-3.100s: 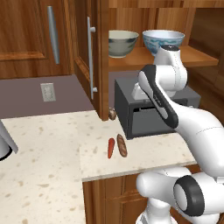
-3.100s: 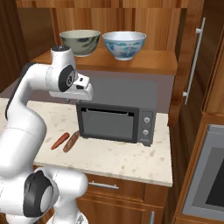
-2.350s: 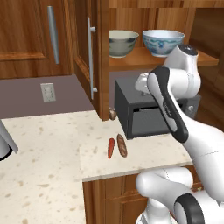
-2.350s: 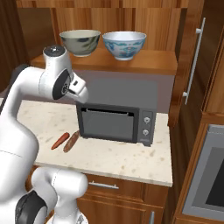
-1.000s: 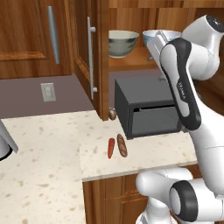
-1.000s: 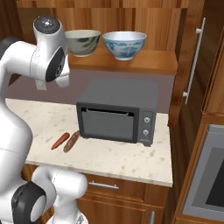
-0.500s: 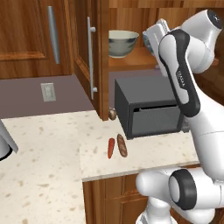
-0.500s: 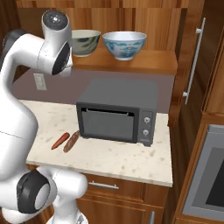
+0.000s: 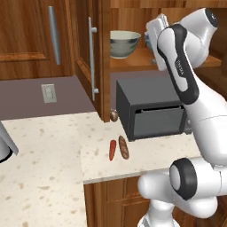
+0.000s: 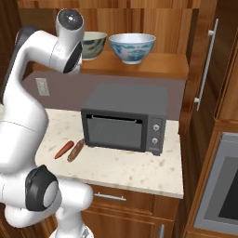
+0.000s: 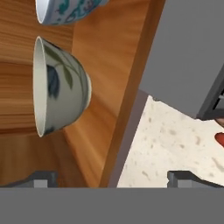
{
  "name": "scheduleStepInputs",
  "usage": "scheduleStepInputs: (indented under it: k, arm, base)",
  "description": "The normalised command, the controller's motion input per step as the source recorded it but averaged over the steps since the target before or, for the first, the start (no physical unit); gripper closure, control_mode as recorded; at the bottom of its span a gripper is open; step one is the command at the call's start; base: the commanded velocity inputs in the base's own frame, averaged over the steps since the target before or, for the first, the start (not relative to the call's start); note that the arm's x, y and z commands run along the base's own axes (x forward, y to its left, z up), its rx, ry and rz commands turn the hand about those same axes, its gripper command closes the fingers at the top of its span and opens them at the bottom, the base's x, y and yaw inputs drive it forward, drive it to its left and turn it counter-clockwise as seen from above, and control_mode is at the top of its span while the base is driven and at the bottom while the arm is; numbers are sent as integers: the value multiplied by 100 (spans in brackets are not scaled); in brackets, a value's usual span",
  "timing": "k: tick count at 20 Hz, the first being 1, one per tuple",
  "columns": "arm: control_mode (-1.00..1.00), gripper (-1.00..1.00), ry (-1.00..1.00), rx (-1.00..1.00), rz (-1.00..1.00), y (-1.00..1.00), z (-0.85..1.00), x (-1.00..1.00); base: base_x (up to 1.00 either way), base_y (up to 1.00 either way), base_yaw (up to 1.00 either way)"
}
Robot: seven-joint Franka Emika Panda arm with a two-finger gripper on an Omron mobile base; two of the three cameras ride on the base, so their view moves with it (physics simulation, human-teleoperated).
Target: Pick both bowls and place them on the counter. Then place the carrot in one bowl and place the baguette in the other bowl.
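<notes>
Two bowls stand side by side on a wooden shelf [image 10: 153, 67] above the oven. The grey-green bowl [image 9: 124, 43] [image 10: 94, 43] [image 11: 61, 85] fills the left of the hand view, lying sideways there. The white bowl with blue pattern [image 10: 132, 46] [image 11: 65, 9] is beside it. My gripper [image 11: 111, 179] is open and empty, raised to shelf height just short of the grey-green bowl. Down on the counter [image 9: 53, 168] [image 10: 130, 169], the carrot [image 9: 112, 150] [image 10: 64, 149] and the baguette [image 9: 123, 147] [image 10: 76, 149] lie side by side.
A dark grey toaster oven [image 9: 153, 113] [image 10: 125, 120] sits on the counter under the shelf. An open cabinet door with a long handle [image 9: 92, 62] stands left of the shelf. Tall wooden cabinets [image 10: 218, 83] close off the right side.
The arm has swung up from in front of the oven to shelf height, and over the last second the hand has edged left toward the bowls. The jaws have stayed open.
</notes>
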Motion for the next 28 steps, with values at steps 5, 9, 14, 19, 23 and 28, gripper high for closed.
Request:
scheduleStepInputs:
  k: [5,9,14,19,23,28]
  arm:
    - [-100,-100,-1,5,0,9,6,44]
    - [-100,-100,0,6,0,6,8,43]
    - [-100,-100,0,2,0,8,1,39]
    - [-100,-100,0,0,0,7,0,39]
    - [-100,-100,1,0,0,5,0,40]
    - [-100,-100,11,0,0,5,-7,31]
  base:
    - [0,0,0]
    - [0,0,0]
    - [0,0,0]
    - [0,0,0]
    - [0,0,0]
    - [0,0,0]
